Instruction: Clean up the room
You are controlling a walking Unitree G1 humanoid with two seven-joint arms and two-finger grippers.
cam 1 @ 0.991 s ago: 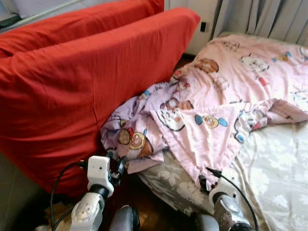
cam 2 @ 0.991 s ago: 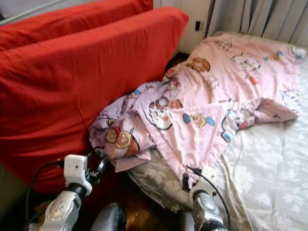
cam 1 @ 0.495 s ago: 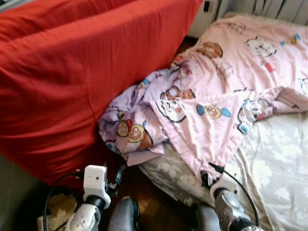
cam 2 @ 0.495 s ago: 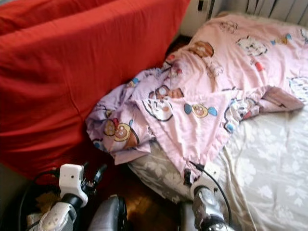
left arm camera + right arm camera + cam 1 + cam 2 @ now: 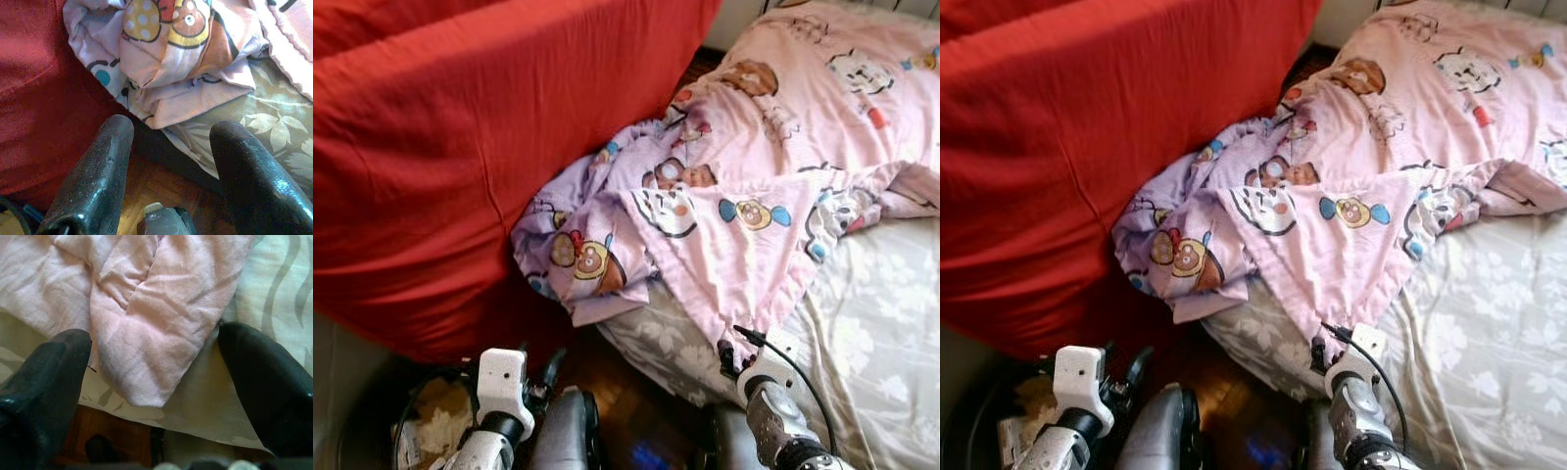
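Note:
A pink cartoon-print blanket (image 5: 773,166) lies rumpled across the bed, its bunched corner (image 5: 186,54) hanging over the bed's edge against the red cushion. My left gripper (image 5: 168,171) is open, low over the wooden floor just short of that bunched corner. My right gripper (image 5: 151,396) is open too, its fingers on either side of the blanket's lower corner (image 5: 146,352) at the mattress edge, without touching it. In the eye views the left wrist (image 5: 501,384) and right wrist (image 5: 766,387) sit at the bottom.
A large red cushion (image 5: 440,147) leans close on the left. The bed has a grey floral sheet (image 5: 881,333). A narrow strip of dark wooden floor (image 5: 636,421) runs between cushion and bed. A dark bin with crumpled paper (image 5: 426,436) stands at the lower left.
The camera has tilted down and come closer, so the curtains and wall have mostly left the picture. My left arm has dropped lower; the right gripper stays at the blanket's corner.

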